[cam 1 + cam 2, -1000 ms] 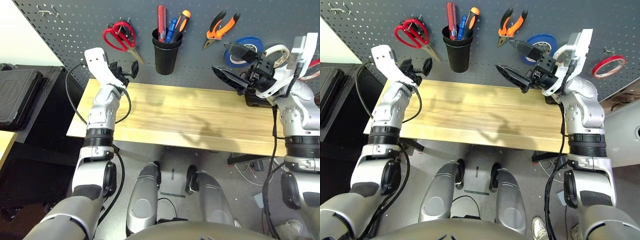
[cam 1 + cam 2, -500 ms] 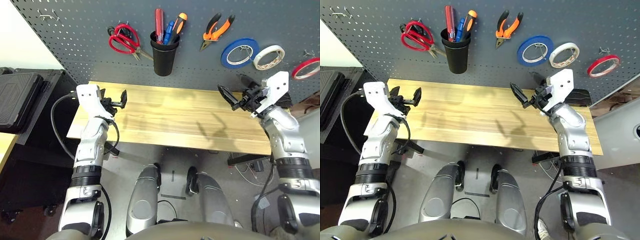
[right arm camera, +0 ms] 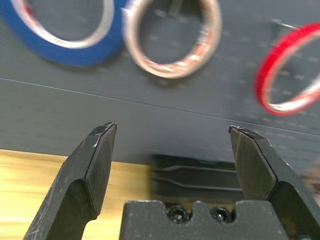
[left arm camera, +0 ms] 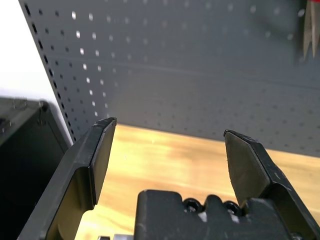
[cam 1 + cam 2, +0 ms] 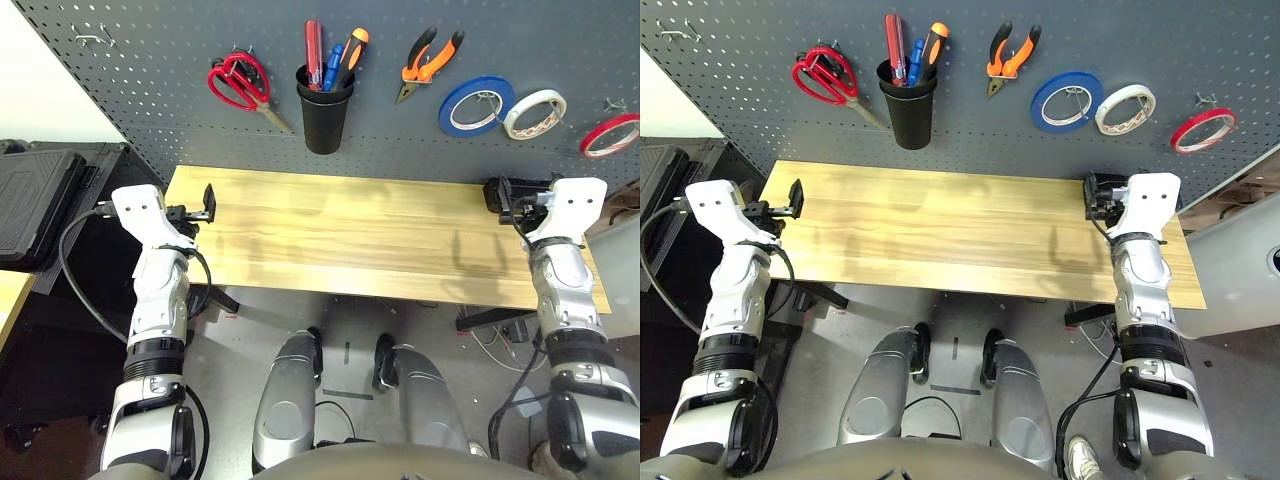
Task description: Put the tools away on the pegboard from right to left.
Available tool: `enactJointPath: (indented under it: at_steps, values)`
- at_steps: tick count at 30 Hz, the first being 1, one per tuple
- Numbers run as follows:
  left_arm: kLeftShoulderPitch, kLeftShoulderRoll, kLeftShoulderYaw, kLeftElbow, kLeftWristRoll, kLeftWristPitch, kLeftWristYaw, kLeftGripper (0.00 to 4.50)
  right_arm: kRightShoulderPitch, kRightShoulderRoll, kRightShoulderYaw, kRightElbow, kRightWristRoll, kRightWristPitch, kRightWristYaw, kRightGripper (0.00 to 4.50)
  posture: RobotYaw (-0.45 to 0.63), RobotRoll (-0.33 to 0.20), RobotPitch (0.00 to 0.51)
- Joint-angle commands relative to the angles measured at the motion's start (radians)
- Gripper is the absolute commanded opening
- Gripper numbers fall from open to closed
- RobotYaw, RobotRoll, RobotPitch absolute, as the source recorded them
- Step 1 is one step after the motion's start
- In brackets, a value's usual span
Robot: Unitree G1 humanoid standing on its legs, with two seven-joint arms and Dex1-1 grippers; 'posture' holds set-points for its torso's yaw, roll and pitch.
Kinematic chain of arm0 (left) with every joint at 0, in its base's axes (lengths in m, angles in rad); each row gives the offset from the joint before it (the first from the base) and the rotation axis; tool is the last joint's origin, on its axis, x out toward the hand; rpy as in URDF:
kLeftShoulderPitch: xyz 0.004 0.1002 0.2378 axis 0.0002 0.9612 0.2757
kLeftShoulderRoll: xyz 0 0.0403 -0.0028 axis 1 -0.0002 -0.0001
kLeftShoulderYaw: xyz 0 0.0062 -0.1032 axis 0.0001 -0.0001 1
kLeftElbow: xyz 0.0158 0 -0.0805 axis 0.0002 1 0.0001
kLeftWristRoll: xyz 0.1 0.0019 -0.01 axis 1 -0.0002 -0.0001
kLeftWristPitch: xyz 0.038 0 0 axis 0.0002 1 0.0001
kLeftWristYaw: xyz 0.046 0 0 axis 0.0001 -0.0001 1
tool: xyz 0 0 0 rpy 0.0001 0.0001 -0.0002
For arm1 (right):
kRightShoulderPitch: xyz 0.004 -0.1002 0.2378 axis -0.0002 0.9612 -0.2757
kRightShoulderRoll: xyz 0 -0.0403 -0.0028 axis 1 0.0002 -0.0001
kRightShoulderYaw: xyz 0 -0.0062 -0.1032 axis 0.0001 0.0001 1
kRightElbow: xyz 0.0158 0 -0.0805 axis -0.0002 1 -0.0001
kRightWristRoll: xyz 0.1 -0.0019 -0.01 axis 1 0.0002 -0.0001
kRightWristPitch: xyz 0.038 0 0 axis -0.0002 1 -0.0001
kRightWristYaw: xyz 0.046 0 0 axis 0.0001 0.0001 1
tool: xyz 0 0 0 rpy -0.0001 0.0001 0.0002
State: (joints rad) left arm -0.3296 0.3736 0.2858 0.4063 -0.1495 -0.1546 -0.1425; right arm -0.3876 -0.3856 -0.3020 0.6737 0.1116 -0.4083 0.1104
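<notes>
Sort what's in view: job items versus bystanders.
Job: red tape ring, pliers, red-handled screwdriver, red-handled scissors, pegboard.
Bystanders: blue tape roll, white tape roll, black cup, wooden table.

All four tools hang on the dark grey pegboard (image 5: 150,90): red scissors (image 5: 238,80) leftmost, red screwdriver (image 5: 314,52) upright in a black cup, orange-black pliers (image 5: 430,62), red tape ring (image 5: 610,136) rightmost.

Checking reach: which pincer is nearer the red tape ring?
Right. The right pincer sits at the table's right end, below and left of the red tape ring on the pegboard; the left pincer is at the far left end.
</notes>
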Motion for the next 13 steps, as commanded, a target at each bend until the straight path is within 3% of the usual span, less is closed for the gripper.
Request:
enactJointPath:
  at_steps: [1,13]
  values:
    - [-0.003,0.010,0.005,0.026,0.000,-0.023,-0.015,4.48,-0.009,-0.018,-0.023,0.073,-0.001,-0.054,-0.020,4.50,0.13,0.000,0.204]
    - [-0.044,0.019,0.002,0.068,0.003,-0.039,-0.029,4.48,-0.059,-0.017,-0.021,0.170,-0.001,-0.111,-0.055,4.50,0.13,0.000,0.196]
